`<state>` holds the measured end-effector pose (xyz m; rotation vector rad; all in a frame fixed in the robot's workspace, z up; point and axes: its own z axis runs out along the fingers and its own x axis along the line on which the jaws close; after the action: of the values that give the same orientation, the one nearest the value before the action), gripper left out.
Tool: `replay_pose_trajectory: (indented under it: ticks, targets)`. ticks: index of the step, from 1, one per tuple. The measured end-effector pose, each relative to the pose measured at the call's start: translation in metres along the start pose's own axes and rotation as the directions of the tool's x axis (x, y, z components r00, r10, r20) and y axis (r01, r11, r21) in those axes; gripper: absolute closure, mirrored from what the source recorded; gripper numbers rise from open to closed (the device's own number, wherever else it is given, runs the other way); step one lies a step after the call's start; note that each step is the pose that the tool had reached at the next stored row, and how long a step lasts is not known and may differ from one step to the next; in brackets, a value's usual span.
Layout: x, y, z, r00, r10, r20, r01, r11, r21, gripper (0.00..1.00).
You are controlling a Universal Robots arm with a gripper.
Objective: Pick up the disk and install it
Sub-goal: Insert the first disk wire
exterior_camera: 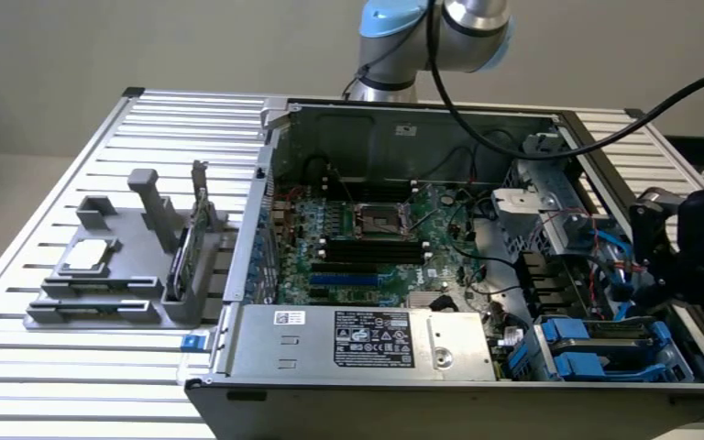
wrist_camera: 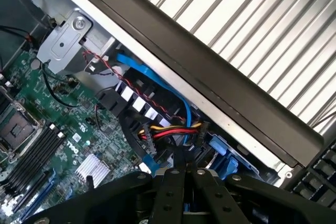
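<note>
The disk point(exterior_camera: 607, 337), a silver-grey drive framed by blue plastic rails, lies in the drive bay at the front corner of the open computer case, on the exterior view's right. My gripper point(exterior_camera: 633, 286) hangs just above and behind it, over the case's side wall. In the wrist view my gripper point(wrist_camera: 186, 171) has its two black fingers pressed together with nothing between them. The blue rail of the disk point(wrist_camera: 220, 154) shows just beyond the tips. Whether the fingertips touch the disk I cannot tell.
The case point(exterior_camera: 450, 115) lies on a slatted metal table point(exterior_camera: 71, 367), with its motherboard point(exterior_camera: 365, 243) and power supply point(exterior_camera: 365, 341) exposed. Red, yellow and blue cables point(wrist_camera: 168, 129) run beside the bay. A grey fixture point(exterior_camera: 107, 293) on the exterior view's left holds a small silver CPU point(exterior_camera: 89, 257) and an upright card point(exterior_camera: 193, 247).
</note>
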<state>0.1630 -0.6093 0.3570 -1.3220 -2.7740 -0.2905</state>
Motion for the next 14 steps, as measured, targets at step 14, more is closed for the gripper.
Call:
replay_pose_trajectory:
  ticks: [14]
  targets:
    - [-0.007,0.0021,0.0112,0.9992,0.039,0.0001,-0.039,0.9992,-0.0093,0.69]
